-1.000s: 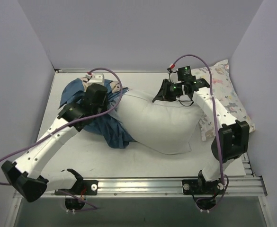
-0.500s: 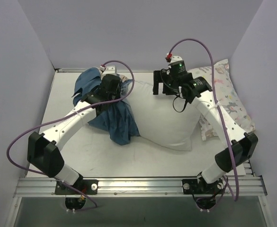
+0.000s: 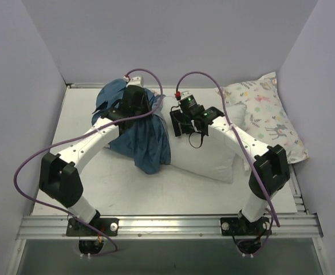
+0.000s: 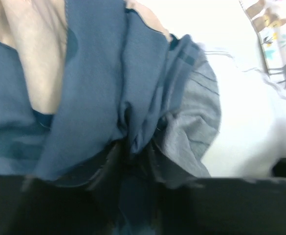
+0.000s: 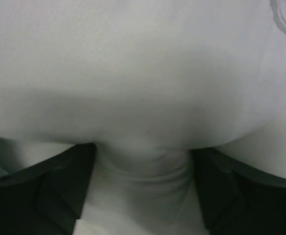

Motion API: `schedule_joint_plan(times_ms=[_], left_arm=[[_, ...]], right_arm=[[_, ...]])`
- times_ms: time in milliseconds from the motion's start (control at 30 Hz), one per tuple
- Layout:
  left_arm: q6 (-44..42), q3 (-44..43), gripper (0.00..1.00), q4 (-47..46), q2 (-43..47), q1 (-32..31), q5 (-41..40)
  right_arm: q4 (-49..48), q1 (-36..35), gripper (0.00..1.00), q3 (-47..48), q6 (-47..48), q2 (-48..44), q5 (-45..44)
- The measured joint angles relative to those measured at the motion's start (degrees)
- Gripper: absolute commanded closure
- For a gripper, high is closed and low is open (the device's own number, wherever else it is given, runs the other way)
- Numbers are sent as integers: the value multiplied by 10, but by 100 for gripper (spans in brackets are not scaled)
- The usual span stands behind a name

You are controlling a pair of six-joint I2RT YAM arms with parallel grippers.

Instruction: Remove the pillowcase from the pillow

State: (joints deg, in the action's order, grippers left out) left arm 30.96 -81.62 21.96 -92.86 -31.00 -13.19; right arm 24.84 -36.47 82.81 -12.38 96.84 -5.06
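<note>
Pillowcase: the navy pillowcase (image 3: 150, 140) lies bunched on the far left-centre part of the bench (image 3: 127, 192). One long fold trails toward the near side, and its right edge touches the left end of the pillow.
Pillow: the plain white pillow (image 3: 213, 157) lies at mid-bench, slanting from far left to near right, with most of its surface bare. Whether its left end sits inside the cover cannot be told.
Left jaws: closed on a gathered ridge of the pillowcase at the top of the heap. In the left wrist view the blue cloth (image 4: 94, 88) narrows into a pinch between the dark fingers (image 4: 216, 205). The grey inner side of the cloth spills to the right, against the white pillow (image 4: 240, 112).
Right jaws: open and closing on the pillow near its far left corner. The right wrist view shows a creased tuck of white cloth lying between the two wide-apart dark fingers (image 5: 59, 196), with the rest of the pillow (image 5: 133, 73) bulging above.
Spacing: the two sets of jaws are near each other, the left on blue cloth and the right on white.
Left arm: the left arm (image 3: 90, 143) reaches from the near left to the far centre.
Right arm: the right arm (image 3: 241, 143) has its elbow at the near right and its forearm angles far-left.
Patterned pillow: the patterned pillow (image 3: 267, 114) lies at the far right, just beside the plain one.
Cables: a purple cable (image 3: 35, 157) loops from each wrist.
</note>
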Motion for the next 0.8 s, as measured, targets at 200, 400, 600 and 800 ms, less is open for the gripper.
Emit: schedule_joint_plan(times_ms=[200,400,600,800], left_arm=[[-14,9,13,-37,10,-9,33],[-34,35,9,-2,57,-36,21],[-36,109,4,23,95,-44,-18],[-45,132,43,10,71,-49,-33]], right_arm=[[-59,3,100,5,-15,50,-2],[-91,11,100,5,-26,52,-7],[-95,20,100,5,-32,52,8],[-95,21,100,6,-34,52,11]])
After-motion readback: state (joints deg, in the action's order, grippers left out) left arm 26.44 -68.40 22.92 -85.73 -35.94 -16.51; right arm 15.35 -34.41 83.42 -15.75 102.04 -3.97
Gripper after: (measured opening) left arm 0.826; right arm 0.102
